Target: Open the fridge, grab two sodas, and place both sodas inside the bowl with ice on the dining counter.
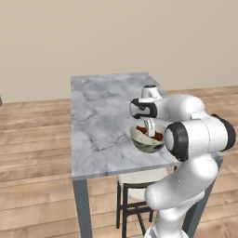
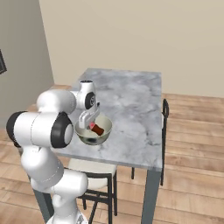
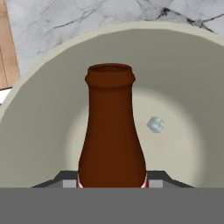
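My gripper (image 1: pixel 149 130) (image 2: pixel 90 124) (image 3: pixel 111 183) is shut on a brown soda bottle (image 3: pixel 111 131), gripping it around its middle. The bottle (image 1: pixel 156 135) (image 2: pixel 97 129) hangs tilted inside the bowl with ice (image 1: pixel 139 139) (image 2: pixel 105 134) (image 3: pixel 43 113). An ice cube (image 3: pixel 155 124) lies on the bowl's floor beside the bottle. The pale round bowl stands near the front edge of the marble dining counter (image 1: pixel 102 125) (image 2: pixel 131 105) (image 3: pixel 65 22). The fridge is out of view.
A chair with a pale seat (image 1: pixel 137 182) (image 2: pixel 89 168) is tucked under the counter's near edge, right in front of my base. Another dark chair (image 2: pixel 164 118) stands at the counter's right side. Wood floor (image 1: pixel 32 148) surrounds the table, and a beige wall rises behind it.
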Tool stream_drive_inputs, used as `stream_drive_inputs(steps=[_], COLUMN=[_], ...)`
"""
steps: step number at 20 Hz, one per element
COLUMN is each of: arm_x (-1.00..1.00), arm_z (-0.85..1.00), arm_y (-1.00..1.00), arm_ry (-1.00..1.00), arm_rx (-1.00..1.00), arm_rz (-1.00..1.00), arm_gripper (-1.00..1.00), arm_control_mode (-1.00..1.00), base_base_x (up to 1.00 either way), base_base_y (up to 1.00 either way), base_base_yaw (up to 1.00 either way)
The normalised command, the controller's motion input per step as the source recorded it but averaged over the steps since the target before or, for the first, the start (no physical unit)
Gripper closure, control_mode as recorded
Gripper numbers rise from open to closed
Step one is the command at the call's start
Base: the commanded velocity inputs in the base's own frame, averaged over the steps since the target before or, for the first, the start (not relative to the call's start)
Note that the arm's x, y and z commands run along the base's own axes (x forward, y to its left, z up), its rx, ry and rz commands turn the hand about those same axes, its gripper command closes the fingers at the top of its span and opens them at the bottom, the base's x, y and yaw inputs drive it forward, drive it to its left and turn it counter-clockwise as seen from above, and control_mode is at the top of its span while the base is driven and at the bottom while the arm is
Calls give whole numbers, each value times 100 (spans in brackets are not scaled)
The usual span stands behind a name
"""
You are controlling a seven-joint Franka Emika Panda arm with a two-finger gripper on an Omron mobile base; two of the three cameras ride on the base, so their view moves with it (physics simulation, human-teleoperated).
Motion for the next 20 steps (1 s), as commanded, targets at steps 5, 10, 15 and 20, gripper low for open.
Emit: stream_drive_inputs(steps=[5,10,15,20], arm_x=[9,5,5,4], arm_z=[-9,-9,-10,-11], arm_y=[0,0,0,0], arm_ry=[0,0,0,0], arm_rx=[0,0,0,0], arm_rz=[0,0,0,0], arm_gripper=[100,100,100,100], arm_control_mode=[-100,-100,-100,-100], base_base_x=[0,0,0,0], base_base_y=[0,0,0,0], base_base_yaw=[0,0,0,0])
